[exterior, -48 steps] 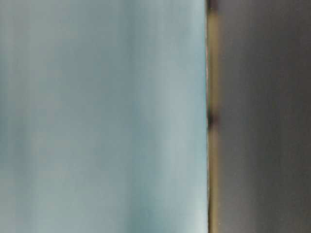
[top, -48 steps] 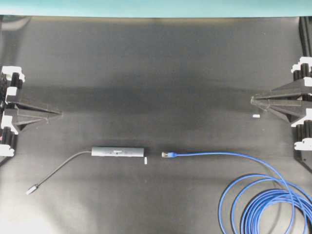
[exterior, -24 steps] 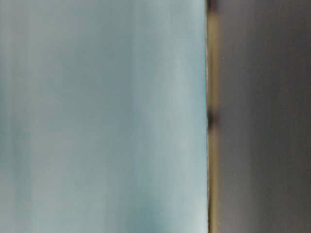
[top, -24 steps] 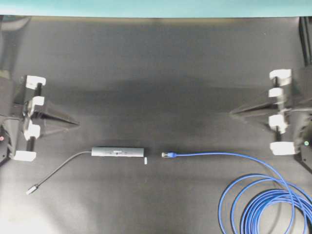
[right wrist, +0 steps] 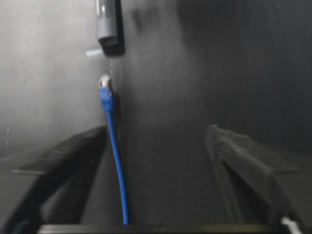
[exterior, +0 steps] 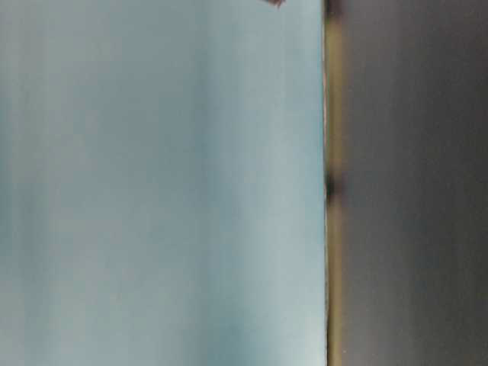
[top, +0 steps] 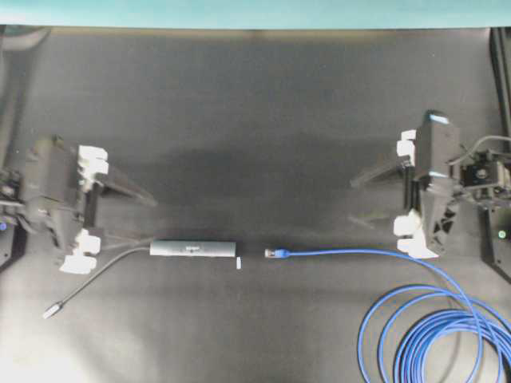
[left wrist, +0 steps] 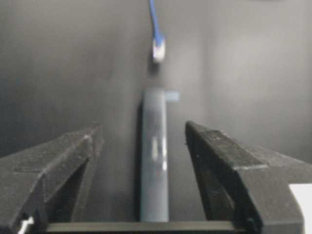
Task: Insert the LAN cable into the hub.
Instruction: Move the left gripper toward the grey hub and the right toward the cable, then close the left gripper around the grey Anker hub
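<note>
Hub (top: 192, 249) frame centre, right of wide-open, empty left hand (top: 132, 215). LAN cable (top: 343, 254) plug left of and below wide-open, empty right hand (top: 369, 196).

Robot lab bench, not a home or office. Evidence: matte black tabletop mat (top: 255, 96) filling the overhead view, plain teal backdrop strip (top: 239, 12) along the far edge, small white tape mark (top: 239, 262) stuck on the mat as a placement reference, and 2 black arm assemblies with white printed parts at opposite sides. Table-level view is only blur.
</note>
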Controlling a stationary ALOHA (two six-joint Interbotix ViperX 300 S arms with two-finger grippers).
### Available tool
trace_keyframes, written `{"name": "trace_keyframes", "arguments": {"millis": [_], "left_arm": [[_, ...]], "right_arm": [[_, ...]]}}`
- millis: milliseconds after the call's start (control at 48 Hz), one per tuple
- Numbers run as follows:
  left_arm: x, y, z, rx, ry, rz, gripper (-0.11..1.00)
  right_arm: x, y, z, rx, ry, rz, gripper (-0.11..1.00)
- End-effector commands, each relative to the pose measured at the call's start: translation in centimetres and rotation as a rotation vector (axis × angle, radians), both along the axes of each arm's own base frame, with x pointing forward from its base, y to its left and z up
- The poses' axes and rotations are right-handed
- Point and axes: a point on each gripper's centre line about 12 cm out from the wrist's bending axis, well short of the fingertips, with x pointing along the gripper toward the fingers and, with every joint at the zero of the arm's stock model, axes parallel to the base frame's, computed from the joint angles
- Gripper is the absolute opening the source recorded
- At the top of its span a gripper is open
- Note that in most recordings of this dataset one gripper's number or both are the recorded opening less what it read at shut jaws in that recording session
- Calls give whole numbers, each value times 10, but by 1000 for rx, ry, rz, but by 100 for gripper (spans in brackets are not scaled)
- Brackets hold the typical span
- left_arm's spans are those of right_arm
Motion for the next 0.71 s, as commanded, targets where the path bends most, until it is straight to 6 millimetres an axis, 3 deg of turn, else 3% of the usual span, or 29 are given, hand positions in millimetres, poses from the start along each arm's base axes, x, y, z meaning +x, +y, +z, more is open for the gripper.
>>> {"name": "trace_keyframes", "arguments": {"millis": [0,333,687], "left_arm": [[5,-2,-11,-3,-11,-11,68],[23,-4,-66,-40,16,-11,69],[50,-11,-82,-46,10,-32,69]], "right_arm": [[7,-2,5,9,-15,-14,85],[13,-4,5,62,-6,-56,83],[13,-4,4,87,-3,-75,83]]}}
